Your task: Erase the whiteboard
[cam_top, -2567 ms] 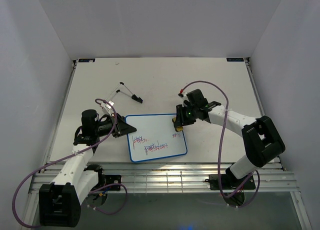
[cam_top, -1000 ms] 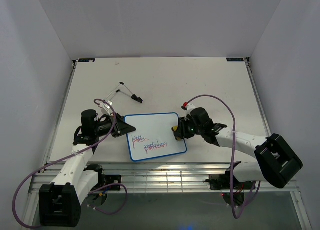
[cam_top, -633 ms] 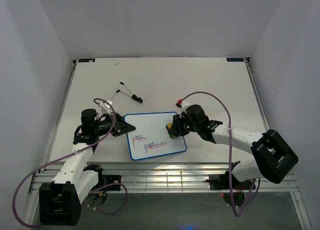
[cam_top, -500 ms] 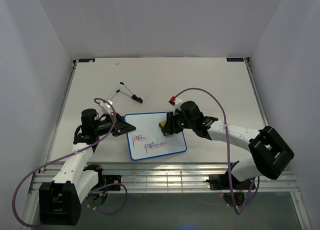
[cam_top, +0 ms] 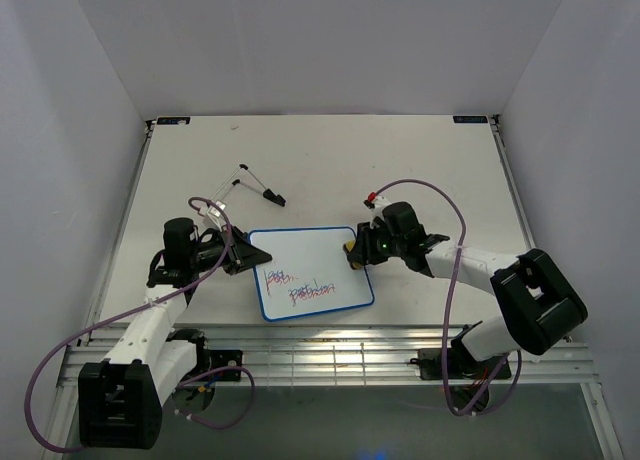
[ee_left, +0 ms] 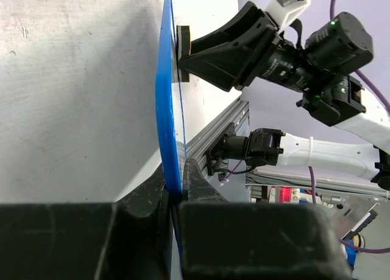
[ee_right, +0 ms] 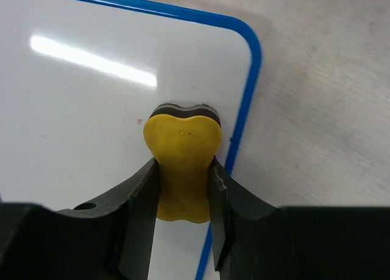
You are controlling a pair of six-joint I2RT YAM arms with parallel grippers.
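Observation:
The whiteboard (cam_top: 308,252), blue-framed, is held tilted near the table's front, with red and blue scribbles (cam_top: 298,288) across its lower half. My left gripper (cam_top: 243,255) is shut on the board's left corner; in the left wrist view the blue frame (ee_left: 163,109) runs edge-on up from between that gripper's (ee_left: 177,189) jaws. My right gripper (cam_top: 356,252) is shut on a yellow eraser (ee_right: 181,152), which presses on the white surface (ee_right: 91,109) just inside the board's upper right corner. The part of the board around the eraser is free of marks.
Two thin rods with dark tips (cam_top: 255,185) lie on the table behind the board. An aluminium rail (cam_top: 330,345) runs along the near edge. White walls close in the table on the left, back and right.
The right gripper swept the eraser from the board's right edge a short way left over the surface, then back to the upper right corner. The left gripper has kept its hold.

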